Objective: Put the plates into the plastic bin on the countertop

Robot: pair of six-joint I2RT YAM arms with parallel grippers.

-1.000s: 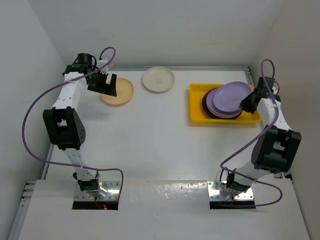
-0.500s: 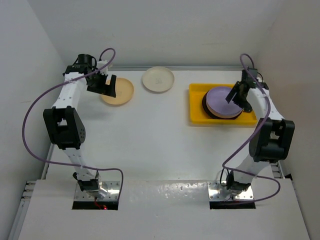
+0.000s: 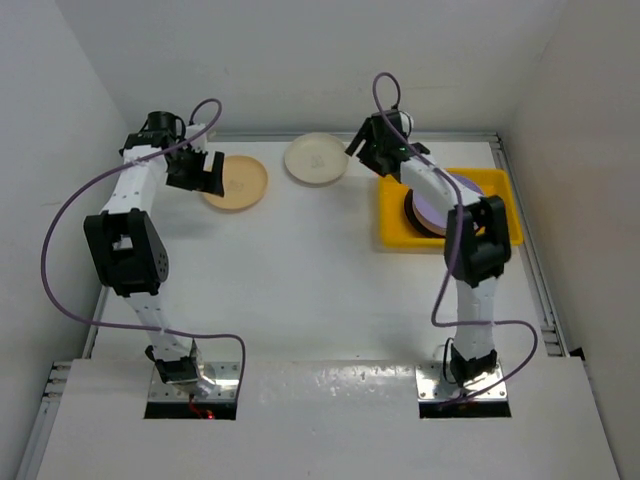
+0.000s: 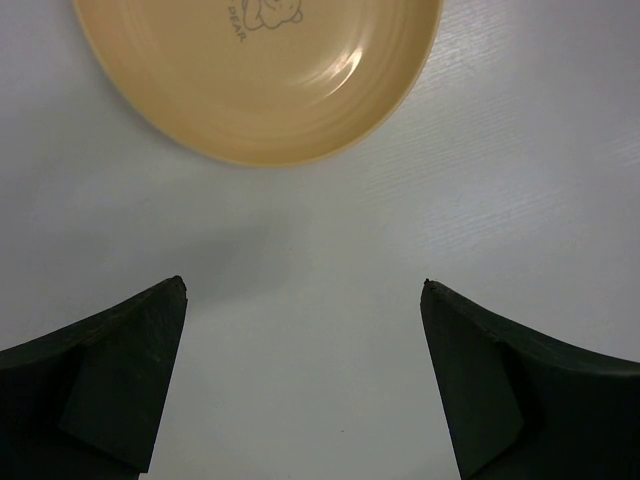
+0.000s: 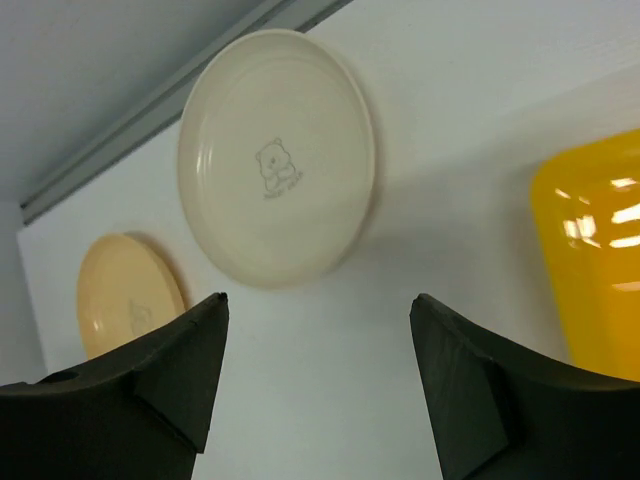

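Cream plate (image 5: 275,155) and peach plate (image 4: 255,70) lie outside the yellow bin (image 5: 590,260).
Your right end effector (image 5: 315,300), jaws apart and empty, faces the cream plate just ahead, with the bin at its right holding a lavender-topped stack (image 3: 432,212). Your left end effector (image 4: 305,285), spread wide, faces the peach plate, likely for pickup. The surface (image 3: 300,270) is matte white with white walls around it.

Looking down on a peach-orange plate (image 4: 260,70) lying flat on the matte white countertop (image 4: 520,180), cut off by the top edge, carrying a small printed figure and the letters "DEAR". Framing the bottom corners with the two dark fingers (image 4: 120,370) of the left gripper (image 4: 305,290), spreading wide, gripping nothing, sitting short of the plate and leaving bare surface with a faint shadow between.
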